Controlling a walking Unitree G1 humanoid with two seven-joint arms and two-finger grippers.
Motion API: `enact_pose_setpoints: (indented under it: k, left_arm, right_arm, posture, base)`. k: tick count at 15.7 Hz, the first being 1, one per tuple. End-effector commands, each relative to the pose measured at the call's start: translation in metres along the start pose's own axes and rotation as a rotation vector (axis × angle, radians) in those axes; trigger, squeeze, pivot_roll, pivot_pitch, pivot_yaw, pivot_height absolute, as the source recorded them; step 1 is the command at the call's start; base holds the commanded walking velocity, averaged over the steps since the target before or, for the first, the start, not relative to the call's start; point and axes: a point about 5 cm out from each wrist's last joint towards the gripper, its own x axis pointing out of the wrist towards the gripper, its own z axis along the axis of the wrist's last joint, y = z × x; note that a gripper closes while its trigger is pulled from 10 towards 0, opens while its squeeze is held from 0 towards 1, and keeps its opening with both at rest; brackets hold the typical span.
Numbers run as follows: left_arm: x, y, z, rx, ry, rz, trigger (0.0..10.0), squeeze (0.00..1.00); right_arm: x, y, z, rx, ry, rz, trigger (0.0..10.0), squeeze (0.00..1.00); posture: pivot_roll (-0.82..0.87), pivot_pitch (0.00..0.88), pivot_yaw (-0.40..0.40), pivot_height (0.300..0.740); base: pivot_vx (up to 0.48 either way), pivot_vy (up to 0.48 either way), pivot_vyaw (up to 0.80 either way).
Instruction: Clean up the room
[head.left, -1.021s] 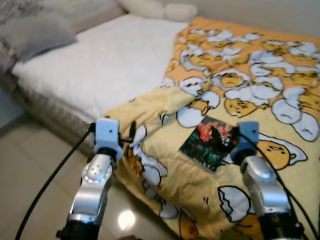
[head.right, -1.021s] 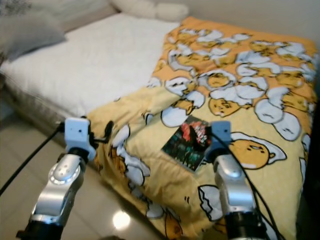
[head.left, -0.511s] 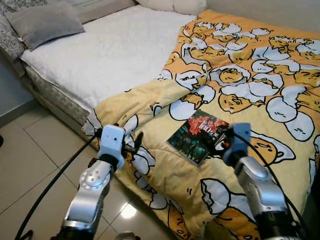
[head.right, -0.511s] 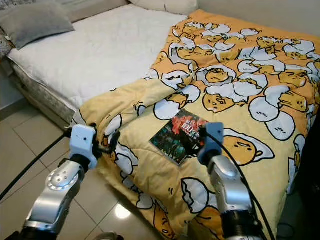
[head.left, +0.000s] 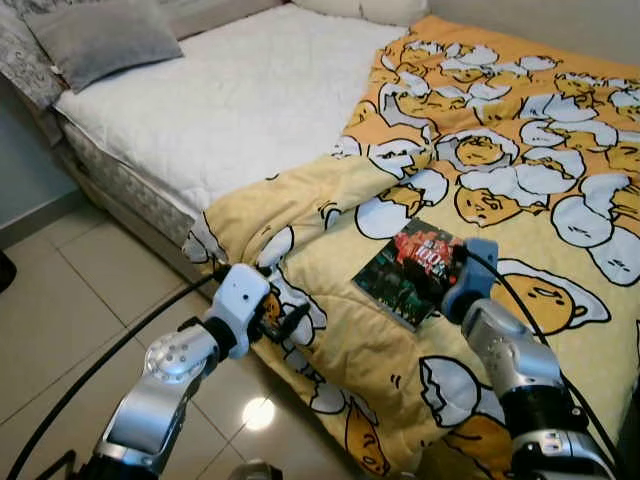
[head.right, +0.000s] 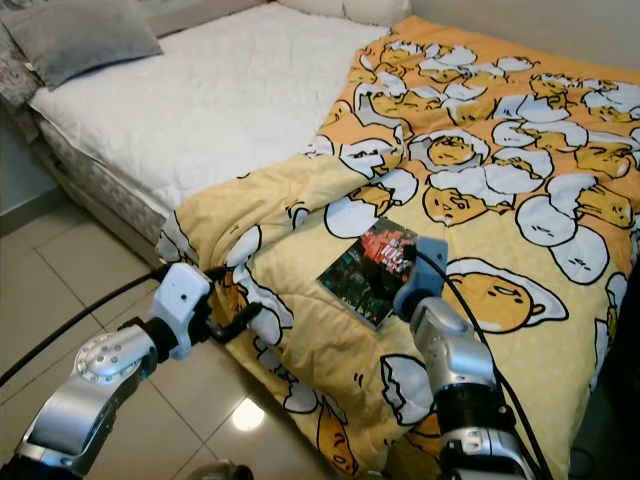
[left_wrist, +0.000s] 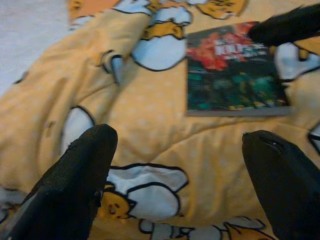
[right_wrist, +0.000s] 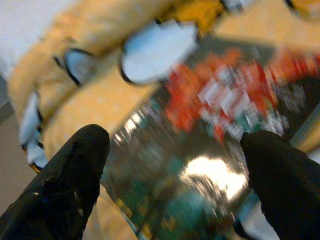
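One book (head.left: 412, 273) flat on yellow duvet (head.left: 330, 350) on bed (head.left: 240, 110), long axis 1-to-7 o'clock. Right gripper (right_wrist: 175, 165) nearer, fingers spread, book just ahead. Left gripper (left_wrist: 180, 165) spread at duvet's edge, book at 2 o'clock.

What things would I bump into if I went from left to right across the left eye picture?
Grey pillow → white quilted mattress → left gripper → dark glossy book with red lettering → right gripper, the book lying on the yellow egg-cartoon blanket.
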Motion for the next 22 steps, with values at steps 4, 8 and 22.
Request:
enact_pose_setpoints:
  k: [4,8,22]
  left_arm:
    - [-0.002,-0.012,0.002,0.006,0.027,-0.106,10.0,0.7]
    - [-0.001,-0.015,0.004,0.002,0.03,-0.136,10.0,0.7]
    - [-0.006,-0.016,0.0,-0.018,0.051,-0.15,10.0,0.71]
  right_arm:
    - [-0.002,-0.012,0.002,0.091,0.038,-0.018,10.0,0.0]
    - [-0.002,-0.01,-0.009,0.218,0.133,0.029,10.0,0.0]
    - [0.013,0.001,-0.03,0.373,0.224,0.092,10.0,0.0]
  posture:
    - [0.04,0.061,0.042,0.74]
    - [0.04,0.065,0.033,0.74]
    - [0.06,0.076,0.017,0.74]
  base:
    - [0.0,0.0,0.0]
    - [0.0,0.0,0.0]
    - [0.0,0.0,0.0]
